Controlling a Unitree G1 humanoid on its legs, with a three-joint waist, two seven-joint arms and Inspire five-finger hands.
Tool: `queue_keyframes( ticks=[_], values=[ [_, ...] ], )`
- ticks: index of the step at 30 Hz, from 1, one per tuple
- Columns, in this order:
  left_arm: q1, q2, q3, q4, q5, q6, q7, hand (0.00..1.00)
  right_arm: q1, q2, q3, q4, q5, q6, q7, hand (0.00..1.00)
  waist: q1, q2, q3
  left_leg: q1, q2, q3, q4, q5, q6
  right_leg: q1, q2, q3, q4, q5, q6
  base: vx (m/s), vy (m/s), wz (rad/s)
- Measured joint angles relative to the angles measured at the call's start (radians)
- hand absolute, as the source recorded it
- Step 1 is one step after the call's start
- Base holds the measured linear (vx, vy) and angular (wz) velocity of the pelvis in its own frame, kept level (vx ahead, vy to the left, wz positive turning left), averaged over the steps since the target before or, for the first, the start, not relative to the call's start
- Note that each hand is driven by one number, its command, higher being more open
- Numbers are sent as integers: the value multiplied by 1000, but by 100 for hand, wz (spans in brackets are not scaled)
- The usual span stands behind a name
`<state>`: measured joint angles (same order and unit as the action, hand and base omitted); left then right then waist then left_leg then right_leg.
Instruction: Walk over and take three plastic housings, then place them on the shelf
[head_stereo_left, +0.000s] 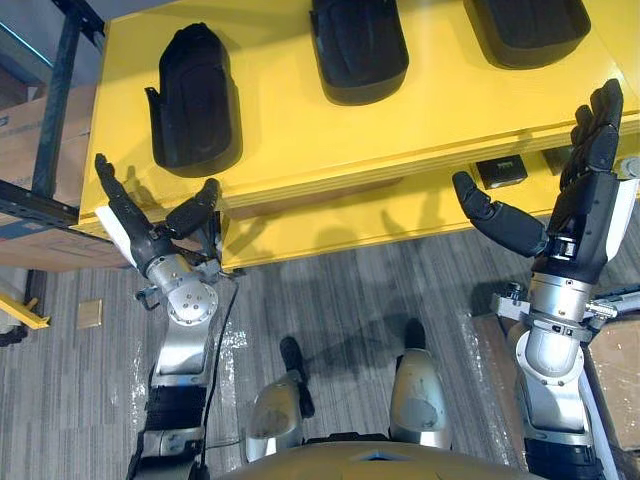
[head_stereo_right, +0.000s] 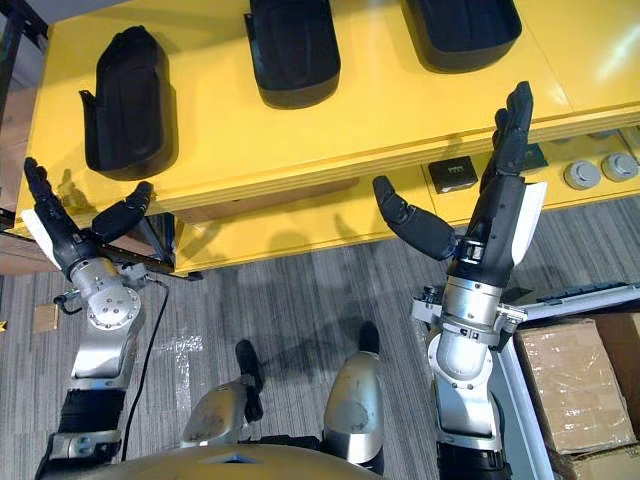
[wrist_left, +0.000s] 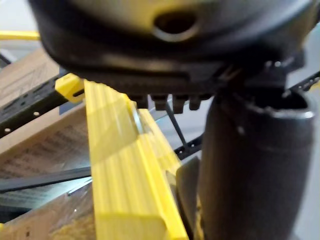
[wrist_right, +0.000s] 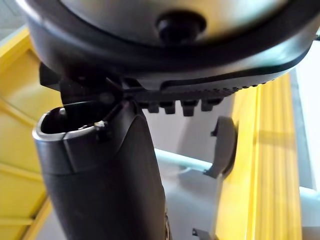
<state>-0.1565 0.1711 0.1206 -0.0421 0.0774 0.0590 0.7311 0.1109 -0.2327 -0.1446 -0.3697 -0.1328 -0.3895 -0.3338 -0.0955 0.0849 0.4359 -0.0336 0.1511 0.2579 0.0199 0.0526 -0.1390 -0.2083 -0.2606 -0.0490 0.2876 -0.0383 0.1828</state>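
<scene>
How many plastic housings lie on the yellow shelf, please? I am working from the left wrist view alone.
Observer: Three black ones lie apart in a row on top of the yellow shelf: the left housing, the middle housing and the right housing.
Operator: Thank you. Is the left hand holding anything?
Observer: No, the left hand is open and empty at the shelf's front left corner, short of the left housing.
Operator: And the right hand?
Observer: The right hand is also open, fingers straight, raised at the shelf's front edge, nearer the robot than the right housing.
</scene>
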Motion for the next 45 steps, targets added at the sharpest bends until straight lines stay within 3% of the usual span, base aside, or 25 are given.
queue_keyframes(
  ticks=[10,19,27,39,42,45],
  values=[
    [-142,43,38,105,-12,6,114,100,-30,-1,24,-3,32,15,-10,100,-19,0,41,-33,0,15,27,-11,1,-39,2,24,8,1,1,2,-4,-4],
    [-242,95,57,181,-38,-12,152,100,-66,-1,40,-2,41,33,-10,100,-22,-16,51,-56,0,30,33,-16,3,-73,6,44,8,8,4,5,-3,-3],
    [-250,127,58,203,-40,-12,159,100,-78,-1,59,-2,41,39,-8,100,-24,-20,53,-55,0,40,33,-16,3,-80,9,56,8,10,4,7,-4,-3],
    [-240,154,62,230,-79,-22,140,100,-46,0,60,-3,66,33,16,100,-30,-22,54,-14,1,55,6,-16,2,-51,16,66,-11,16,6,8,-2,-4],
    [-181,150,60,190,-78,-45,103,100,-2,12,74,-3,65,30,11,100,-32,-23,51,8,1,57,-7,-16,2,-23,17,61,-38,24,9,41,12,-1],
    [-26,93,30,71,-122,-122,26,100,57,61,104,-2,58,30,-10,100,-29,-30,9,36,1,48,-18,-16,2,26,17,43,-71,26,13,96,9,7]
  ],
)
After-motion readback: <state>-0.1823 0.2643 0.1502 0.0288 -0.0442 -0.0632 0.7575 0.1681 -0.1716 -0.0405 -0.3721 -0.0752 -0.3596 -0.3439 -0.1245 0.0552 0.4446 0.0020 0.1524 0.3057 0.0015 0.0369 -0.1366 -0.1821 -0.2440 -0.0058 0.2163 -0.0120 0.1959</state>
